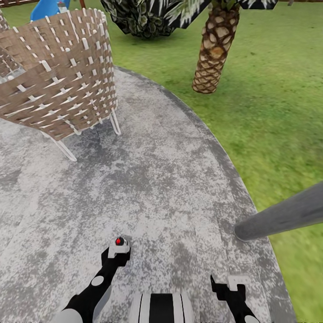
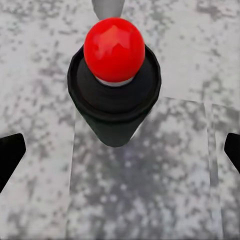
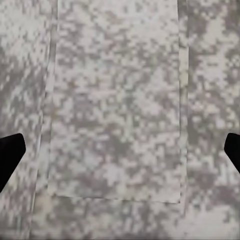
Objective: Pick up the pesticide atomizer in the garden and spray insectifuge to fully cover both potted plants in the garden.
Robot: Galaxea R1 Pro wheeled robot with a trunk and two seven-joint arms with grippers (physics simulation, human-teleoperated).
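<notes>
I stand on the grey round patio (image 1: 170, 170) of the garden, with lawn (image 1: 278, 98) to the right. A small black canister with a red ball top, seemingly the pesticide atomizer (image 2: 115, 75), stands upright on the paving. My left gripper (image 1: 117, 252) hangs right above it, and its red top (image 1: 119, 241) peeks out there. In the left wrist view the left gripper (image 2: 120, 155) is open, fingers wide apart and not touching the canister. My right gripper (image 1: 224, 287) is open over bare paving (image 3: 120, 125). The potted plants are out of view.
A brown woven wicker chair (image 1: 58, 76) on thin white legs stands at the back left. A palm trunk (image 1: 215, 49) and a dark bush (image 1: 143, 18) rise from the lawn ahead. A grey pole (image 1: 282, 217) leans in at the patio's right edge.
</notes>
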